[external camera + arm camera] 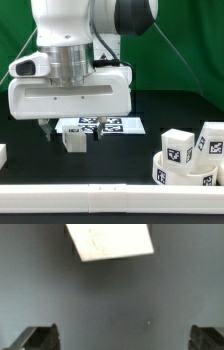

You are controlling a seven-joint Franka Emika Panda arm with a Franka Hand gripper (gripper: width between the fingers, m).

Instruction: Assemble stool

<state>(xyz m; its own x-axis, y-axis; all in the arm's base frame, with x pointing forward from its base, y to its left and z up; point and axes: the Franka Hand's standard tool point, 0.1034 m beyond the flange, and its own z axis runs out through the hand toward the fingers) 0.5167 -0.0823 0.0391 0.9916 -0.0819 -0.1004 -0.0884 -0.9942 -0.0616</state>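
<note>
- Gripper (124, 339) wide open, gripping nothing; fingers (40, 338) stand well apart above the dark table (120, 297).
- White leg block (110, 241) lies on the table near the jaws, untouched, skewed to them.
- Seat disc (188, 176) sits at the exterior view's right, with second leg (178, 148) and third leg (212, 140) by it.
- Marker board (100, 125) lies behind the gripper.
- Labels are black-and-white square tags only, too small to read.

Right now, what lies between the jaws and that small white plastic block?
Only bare dark table reaches the small white plastic block, the wrist view shows.
</note>
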